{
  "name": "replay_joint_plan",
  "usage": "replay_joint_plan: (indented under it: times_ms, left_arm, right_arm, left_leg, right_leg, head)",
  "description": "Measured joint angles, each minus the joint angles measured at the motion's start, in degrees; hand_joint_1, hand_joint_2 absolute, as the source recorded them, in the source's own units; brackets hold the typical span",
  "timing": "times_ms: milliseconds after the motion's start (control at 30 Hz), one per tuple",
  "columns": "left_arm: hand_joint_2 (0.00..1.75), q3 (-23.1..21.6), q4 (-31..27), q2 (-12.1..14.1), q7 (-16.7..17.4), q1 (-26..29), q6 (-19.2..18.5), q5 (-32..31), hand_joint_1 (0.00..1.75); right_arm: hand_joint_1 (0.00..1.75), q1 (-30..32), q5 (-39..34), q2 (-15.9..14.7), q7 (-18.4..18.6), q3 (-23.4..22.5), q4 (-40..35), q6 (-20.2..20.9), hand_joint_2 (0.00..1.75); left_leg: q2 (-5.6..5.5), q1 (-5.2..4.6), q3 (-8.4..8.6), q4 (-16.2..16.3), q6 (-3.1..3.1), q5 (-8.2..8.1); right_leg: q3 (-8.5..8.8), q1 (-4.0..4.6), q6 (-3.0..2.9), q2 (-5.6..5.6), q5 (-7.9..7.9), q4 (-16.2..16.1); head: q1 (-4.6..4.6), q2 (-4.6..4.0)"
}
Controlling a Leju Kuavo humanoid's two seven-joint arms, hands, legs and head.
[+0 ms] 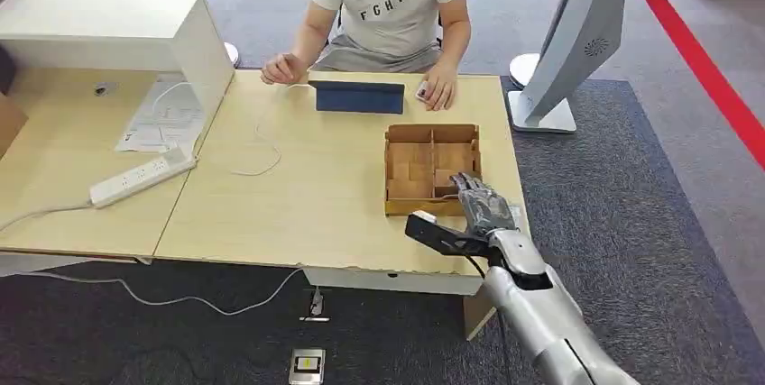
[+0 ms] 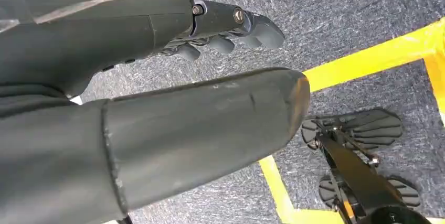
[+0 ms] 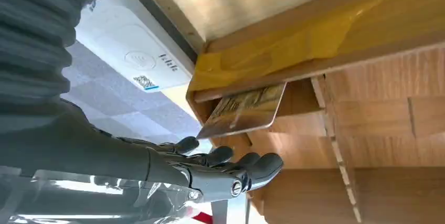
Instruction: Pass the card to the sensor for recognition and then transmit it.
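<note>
- The right hand [image 1: 480,202] is seen reaching over the near right corner of a wooden compartment box [image 1: 431,169], which stands on the light wood worktop [image 1: 298,196] at about 3 o'clock of its middle; in the right wrist view the fingers [image 3: 231,157] are held together, slightly curled and apart from the card, with nothing gripped.
- The card [image 3: 244,111], gold-toned and printed, is seen in the right wrist view leaning tilted in a corner compartment of the box, just beside the fingertips; whether it is touched cannot be told.
- A white card sensor [image 3: 134,59] is shown in the right wrist view lying just outside the box wall.
- The left hand [image 2: 157,108] is pictured hanging over grey carpet [image 2: 357,9] crossed by yellow tape [image 2: 367,59]; its fingers [image 2: 225,30] are loosely curled and apart from the thumb, and nothing is held.
- At 12 o'clock of the worktop a seated person [image 1: 388,6] is seen, both hands resting beside a dark blue tablet [image 1: 359,96]; a white power strip [image 1: 140,178] lies at 9 o'clock.
</note>
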Motion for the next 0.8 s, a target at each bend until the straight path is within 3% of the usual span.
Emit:
replay_joint_plan:
  times_ms: [800]
  left_arm:
    - [0.0,0.0,0.0,0.0,0.9,0.0,-0.8,-0.2,0.0]
  right_arm:
    - [0.0,-1.8,3.1,-0.3,-0.1,0.0,1.7,-1.2,1.75]
  left_leg:
    - [0.0,0.0,0.01,0.0,0.0,0.0]
  right_leg:
    - [0.0,0.0,0.0,0.0,0.0,0.0]
  head:
    - [0.0,0.0]
